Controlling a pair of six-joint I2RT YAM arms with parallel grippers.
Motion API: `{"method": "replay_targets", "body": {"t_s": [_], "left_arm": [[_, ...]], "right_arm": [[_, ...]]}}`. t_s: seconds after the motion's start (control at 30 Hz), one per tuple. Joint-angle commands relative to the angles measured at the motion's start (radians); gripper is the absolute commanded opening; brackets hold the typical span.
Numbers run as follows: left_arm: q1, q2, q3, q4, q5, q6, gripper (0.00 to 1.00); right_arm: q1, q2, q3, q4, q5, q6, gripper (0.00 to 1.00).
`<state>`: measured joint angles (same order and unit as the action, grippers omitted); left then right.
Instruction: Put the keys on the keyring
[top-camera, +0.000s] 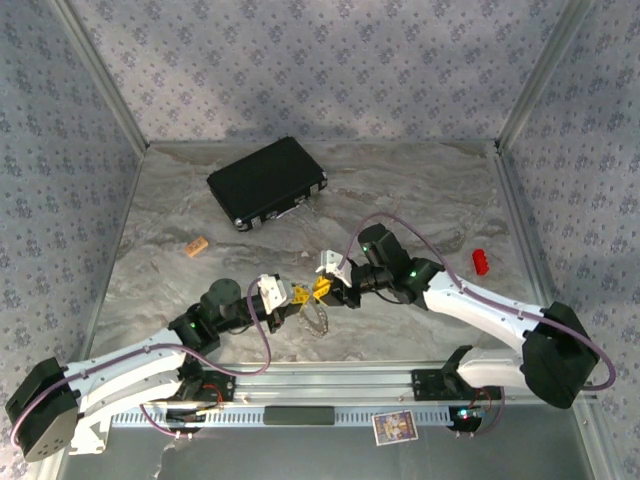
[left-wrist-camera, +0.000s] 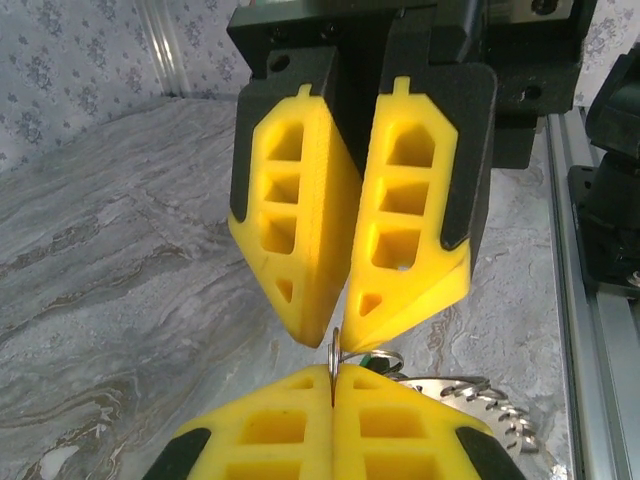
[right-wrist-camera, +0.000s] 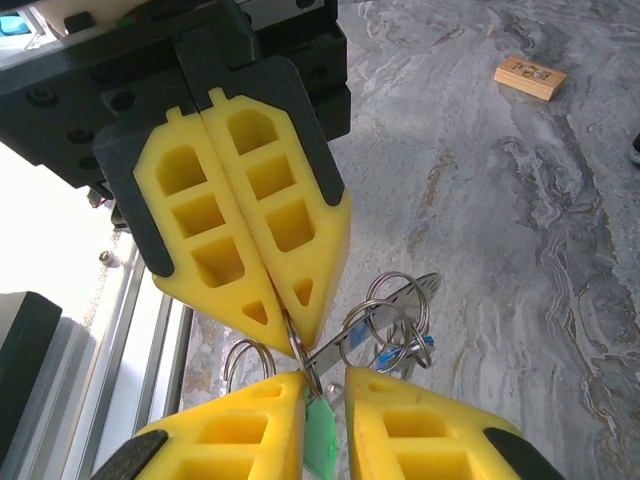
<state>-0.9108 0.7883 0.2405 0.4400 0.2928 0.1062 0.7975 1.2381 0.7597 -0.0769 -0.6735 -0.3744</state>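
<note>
A grey marbled bench (top-camera: 430, 190) is seen from above, walled with patterned blue cloth. Two white arms reach in from the near edge, the left arm (top-camera: 130, 360) and the right arm (top-camera: 480, 305), and meet tip to tip just ahead of their bases, near the middle.

A black rectangular case (top-camera: 265, 183) lies closed toward the far left of the bench, well apart from the arms.

The left gripper (left-wrist-camera: 333, 372) has its yellow jaws clenched together on a thin metal edge (left-wrist-camera: 335, 352) that stands up between their tips. Which part of the bunch this edge belongs to cannot be told. The right gripper (right-wrist-camera: 325, 385) faces it almost nose to nose, its jaws parted by a narrow gap.

The keyring (left-wrist-camera: 490, 402), a flat grey ring with a toothed rim, hangs just below and beside the left jaws, over the near part of the bench.

A small red object (top-camera: 480, 261) sits near the right edge of the bench, and a small wooden block (top-camera: 197, 245) lies toward the left, both away from the arms.

A few wire loops (right-wrist-camera: 395, 310) bunch between the two grippers. The green key (right-wrist-camera: 320, 440) has its tag in the gap between the right jaws. The blue key (right-wrist-camera: 393, 357) hangs among the loops just beside them.
</note>
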Motion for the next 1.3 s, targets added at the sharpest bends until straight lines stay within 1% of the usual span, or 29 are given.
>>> {"method": "replay_targets", "body": {"t_s": [0.0, 0.13, 0.27, 0.37, 0.4, 0.47, 0.5, 0.57, 0.8, 0.93, 1.07, 1.13, 1.27], "left_arm": [[-0.003, -0.005, 0.015, 0.074, 0.028, -0.011, 0.0], [-0.003, -0.005, 0.011, 0.083, 0.032, -0.015, 0.0], [-0.004, 0.0, 0.011, 0.084, 0.032, -0.017, 0.0], [-0.003, 0.003, 0.011, 0.084, 0.018, -0.02, 0.0], [-0.002, 0.004, 0.012, 0.08, 0.007, -0.022, 0.01], [-0.002, 0.0, 0.018, 0.053, -0.025, -0.022, 0.15], [-0.003, -0.001, 0.024, 0.03, -0.032, -0.016, 0.18], [-0.003, -0.007, 0.044, -0.036, -0.04, 0.008, 0.19], [-0.002, 0.004, 0.108, -0.196, -0.023, 0.085, 0.19], [-0.001, 0.029, 0.129, -0.211, -0.006, 0.099, 0.19], [0.001, 0.06, 0.143, -0.213, 0.013, 0.102, 0.19], [0.001, 0.073, 0.146, -0.217, 0.02, 0.104, 0.17], [0.001, 0.085, 0.147, -0.209, 0.025, 0.111, 0.09]], "right_arm": [[0.007, 0.015, 0.018, 0.008, -0.011, 0.0, 0.18], [0.008, 0.017, 0.02, 0.016, -0.022, 0.002, 0.14], [0.007, 0.015, 0.023, 0.024, -0.038, 0.002, 0.07], [0.007, 0.014, 0.026, 0.012, -0.048, -0.008, 0.0], [0.006, 0.012, 0.029, 0.003, -0.051, -0.015, 0.0], [0.005, 0.009, 0.036, -0.032, -0.045, -0.036, 0.0], [0.006, 0.01, 0.044, -0.058, -0.035, -0.05, 0.0], [0.006, 0.008, 0.063, -0.114, -0.013, -0.081, 0.0], [0.018, 0.014, 0.123, -0.241, 0.049, -0.15, 0.0], [0.037, 0.038, 0.169, -0.318, 0.099, -0.198, 0.0], [0.047, 0.048, 0.187, -0.326, 0.1, -0.203, 0.0], [0.049, 0.05, 0.191, -0.321, 0.1, -0.206, 0.0], [0.054, 0.058, 0.196, -0.32, 0.095, -0.206, 0.0]]}}
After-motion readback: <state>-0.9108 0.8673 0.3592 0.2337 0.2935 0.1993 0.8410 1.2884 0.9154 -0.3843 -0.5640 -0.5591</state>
